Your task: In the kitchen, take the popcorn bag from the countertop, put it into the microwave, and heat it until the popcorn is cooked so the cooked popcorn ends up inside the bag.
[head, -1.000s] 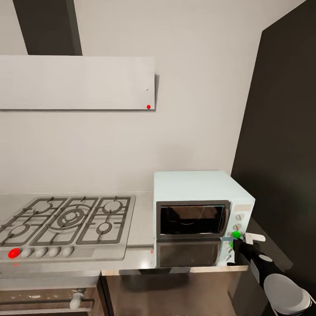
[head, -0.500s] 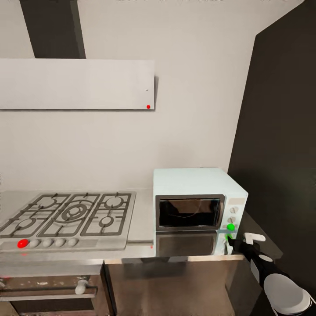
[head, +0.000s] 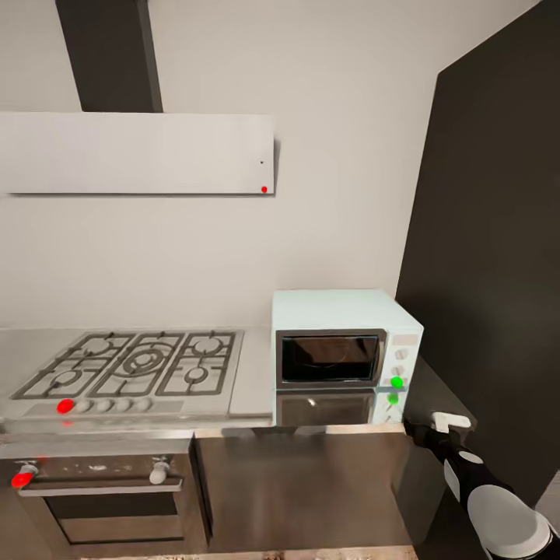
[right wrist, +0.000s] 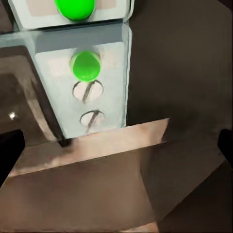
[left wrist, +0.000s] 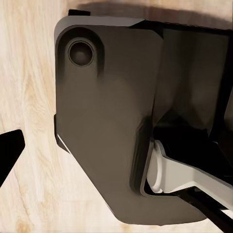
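Here, mint-blue microwave (head: 346, 346), dark door closed, green knob (head: 397, 382).

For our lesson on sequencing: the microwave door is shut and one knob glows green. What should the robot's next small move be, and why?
Probably a wait: hold the right end effector off the panel and watch the microwave. Its door is shut, the green knob is lit, and the open end effector touches nothing.
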